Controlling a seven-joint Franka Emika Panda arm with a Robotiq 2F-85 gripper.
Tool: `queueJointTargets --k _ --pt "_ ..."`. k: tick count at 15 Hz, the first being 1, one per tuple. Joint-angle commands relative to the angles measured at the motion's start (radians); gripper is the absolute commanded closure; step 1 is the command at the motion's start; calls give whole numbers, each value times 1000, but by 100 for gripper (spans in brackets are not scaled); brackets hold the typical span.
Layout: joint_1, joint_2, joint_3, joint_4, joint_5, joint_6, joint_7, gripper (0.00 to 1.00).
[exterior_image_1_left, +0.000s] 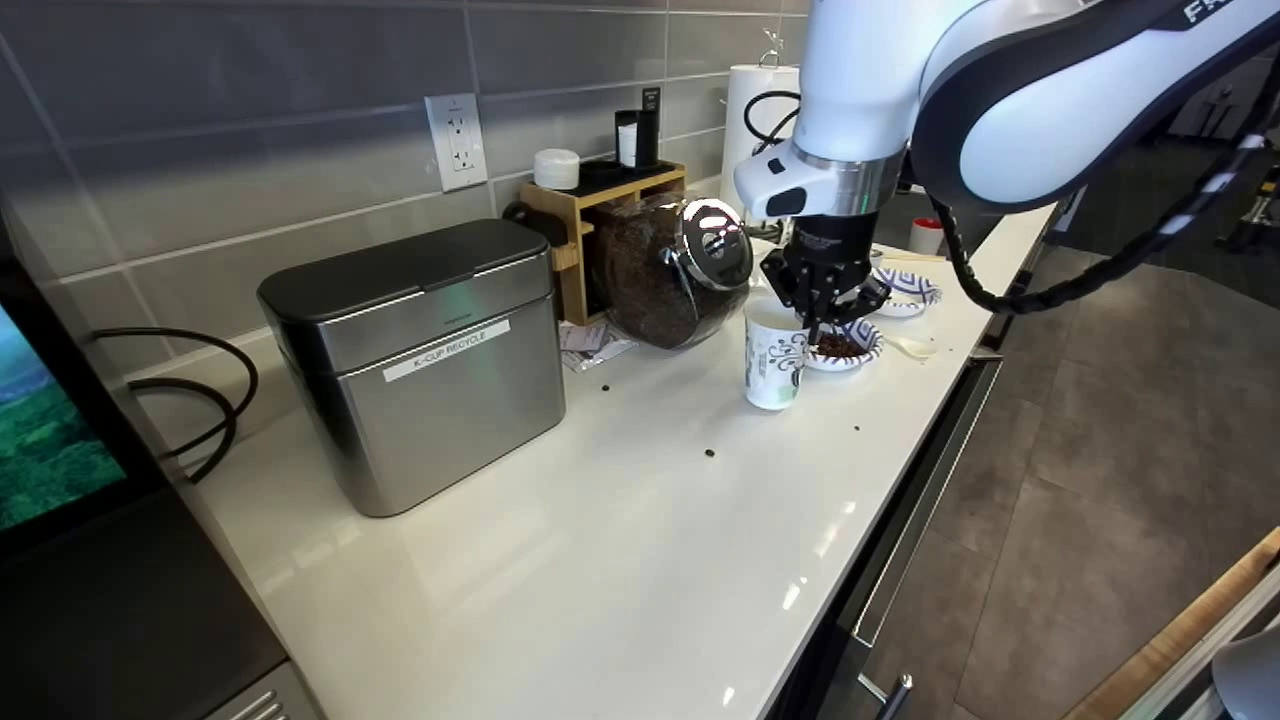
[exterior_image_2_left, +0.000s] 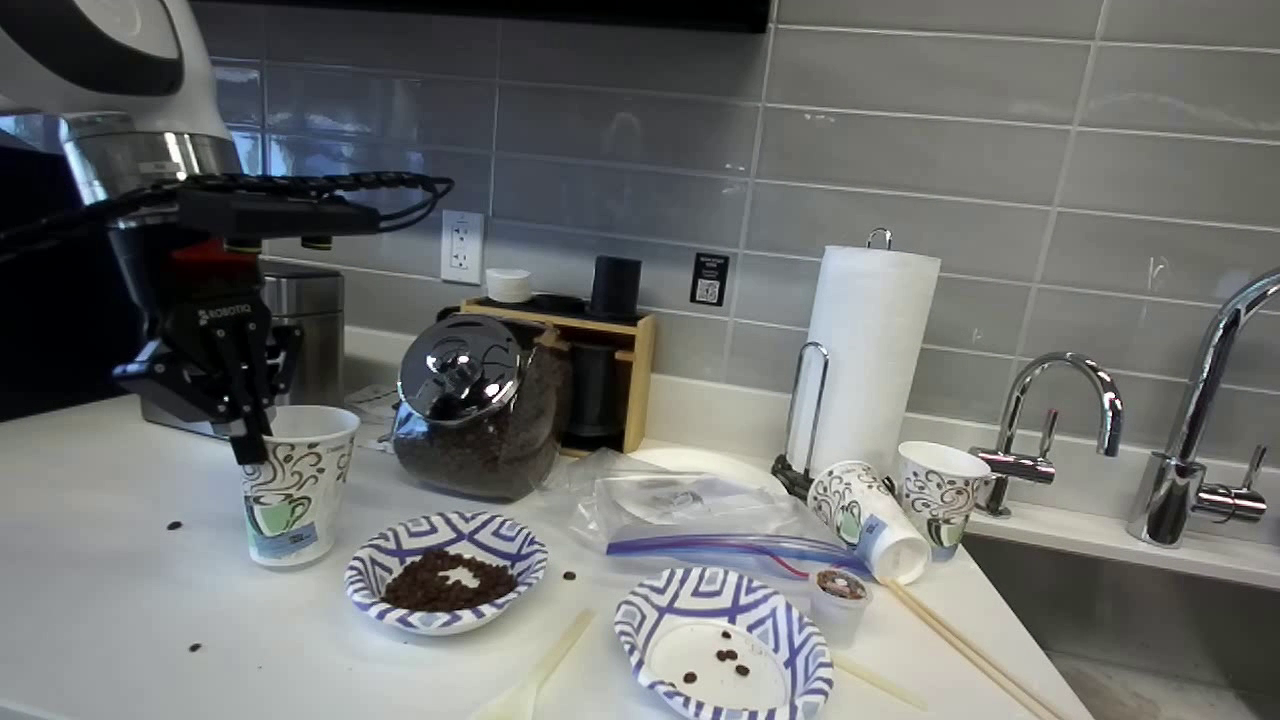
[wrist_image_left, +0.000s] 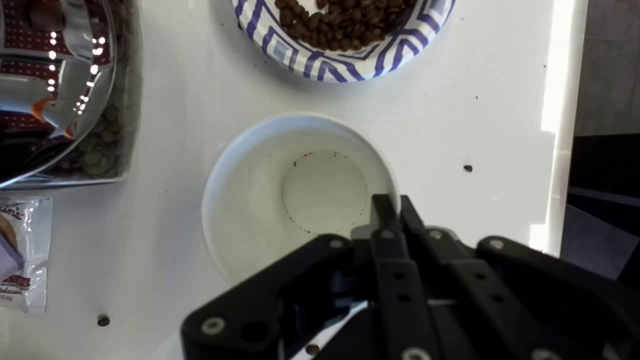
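Observation:
My gripper (wrist_image_left: 398, 204) is shut on the wall of a white paper cup (wrist_image_left: 255, 195), with one finger inside the rim and one outside. The cup stands upright; its inside holds only small dark specks. In both exterior views the same cup (exterior_image_1_left: 772, 365) (exterior_image_2_left: 292, 515) appears to rest on the counter, below the gripper (exterior_image_1_left: 812, 322) (exterior_image_2_left: 252, 447). Beside it is a blue-and-white paper bowl (exterior_image_2_left: 440, 622) containing coffee beans (wrist_image_left: 345, 25). A glass jar of beans (exterior_image_2_left: 480, 460) lies tilted near the cup, its chrome lid (exterior_image_1_left: 716, 243) facing outward.
A steel bin (exterior_image_1_left: 450, 400) stands along the wall. Another patterned bowl (exterior_image_2_left: 650, 625) with several beans, a pale spoon (exterior_image_2_left: 545, 665), a plastic bag (exterior_image_2_left: 690, 510), two more paper cups (exterior_image_2_left: 860, 515) and a paper towel roll (exterior_image_2_left: 865, 350) occupy the counter toward the sink (exterior_image_2_left: 1150, 640).

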Motion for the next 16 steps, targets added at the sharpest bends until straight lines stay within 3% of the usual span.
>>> queueJointTargets --k 1,10,16 --pt "1 8 -5 -13 -13 34 6 66" --pt "3 5 -8 -17 2 56 -3 1" --pt "3 6 -11 -16 9 54 -10 0"
